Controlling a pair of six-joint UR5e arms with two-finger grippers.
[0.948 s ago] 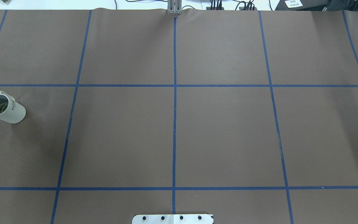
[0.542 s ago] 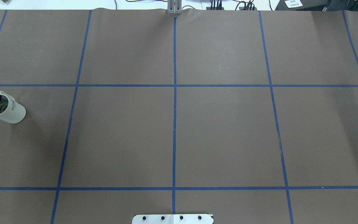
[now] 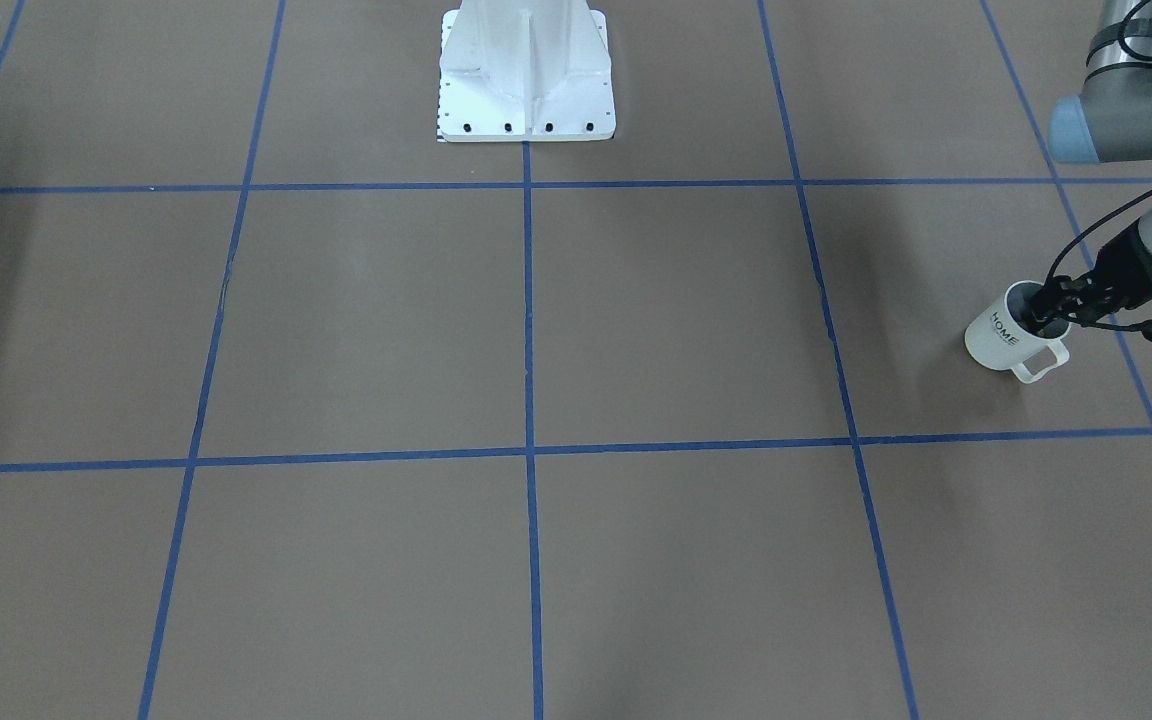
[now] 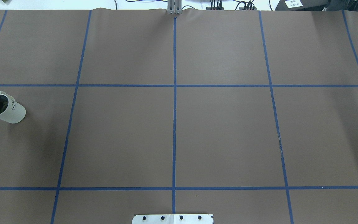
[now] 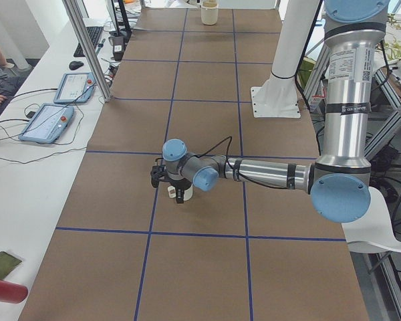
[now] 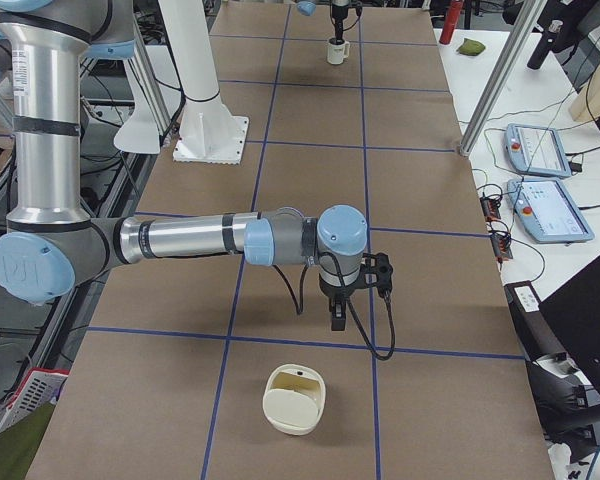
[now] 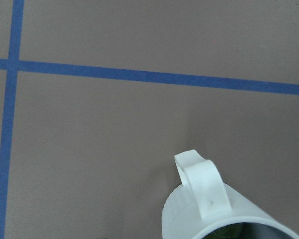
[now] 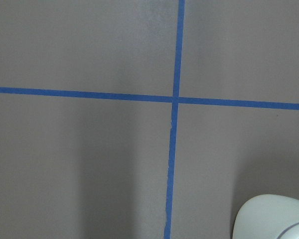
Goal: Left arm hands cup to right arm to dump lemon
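Right end of the tabletop (image 6: pixel 310 190), nearest position: a cream-coloured container (image 6: pixel 293 400) rests inside one square of the blue tape grid (image 6: pixel 280 340); its rounded edge also enters the lower right corner of the right wrist view.

Next position: the right claw (image 6: pixel 337 322) hangs just beyond the container and apart from it, pointing down at the tabletop. It holds nothing. Only the side view shows it, so it cannot be told whether its jaws are spread or pressed together. The right arm (image 6: pixel 180 240) runs level from the claw back towards the robot.

Mid-table: the white base pillar (image 6: pixel 205 120) stands at the robot's edge.

Far position, the robot's left end: the cup (image 3: pixel 1001 335) stands on the tabletop inside a grid square, close to a tape line. The handle points away from the robot; the "HOME" lettering faces the table centre.

The left arm (image 5: pixel 267 172) reaches out low over the tabletop. The left claw (image 3: pixel 1048 305) is down at the mouth of the cup, on the handle side. It does not yet pinch the rim but stands spread, starting to close.

The left wrist view shows the handle directly below and a greenish patch (image 7: pixel 228 232) inside the mouth, too cropped to identify
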